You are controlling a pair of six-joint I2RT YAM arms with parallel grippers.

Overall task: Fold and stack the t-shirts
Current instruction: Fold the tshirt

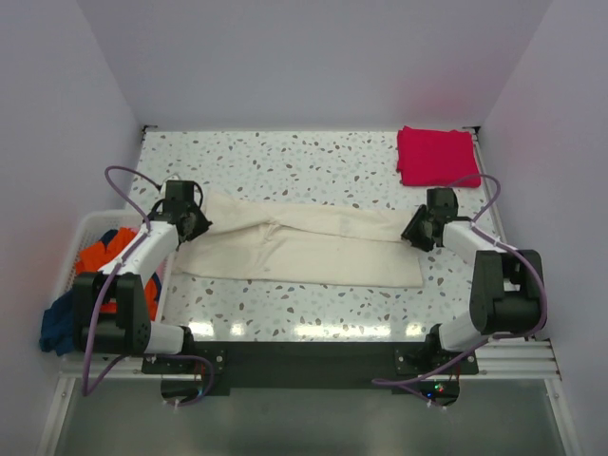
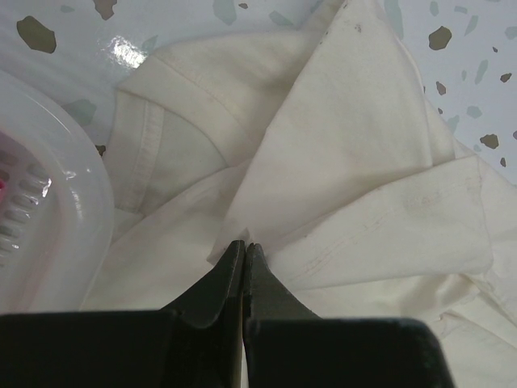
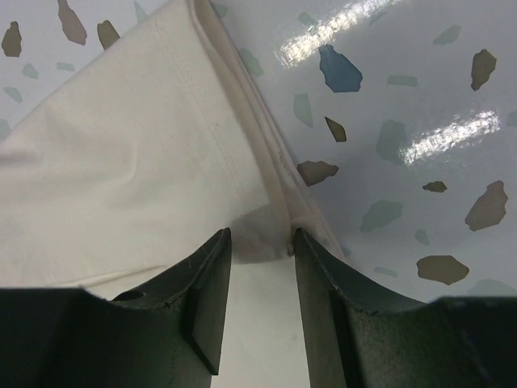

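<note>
A white basket [image 1: 87, 226] stands just beside the left end of the cream shirt [image 1: 304, 249], at the table's left edge. An orange shirt [image 1: 100, 256] is heaped inside it. A blue shirt [image 1: 57, 325] hangs over its near corner, the thing farthest left of the cream shirt.

The cream shirt lies flat across the middle of the table [image 1: 285, 161]. It is folded into a long band with one end pointing left and the other right.

The left claw [image 1: 195, 223] is at the shirt's left end, about midway between the far and near corners. In its wrist view the jaws are pressed fully together and the tips nip a fold of the cream cloth. Creases fan out from the tips, and a sleeve with a stitched hem lies just beyond them.

The right claw [image 1: 415, 233] is at the shirt's right end, also about midway between the corners. In its wrist view the jaws stand partly apart, low over the cloth, with the shirt's hemmed edge running between them. They grip nothing, and the cloth there lies slack. I cannot tell whether the tips touch the table.

A red shirt [image 1: 435, 155], folded to a rough square, lies beyond the cream shirt's right end, well apart from it, in the table's far right corner.
</note>
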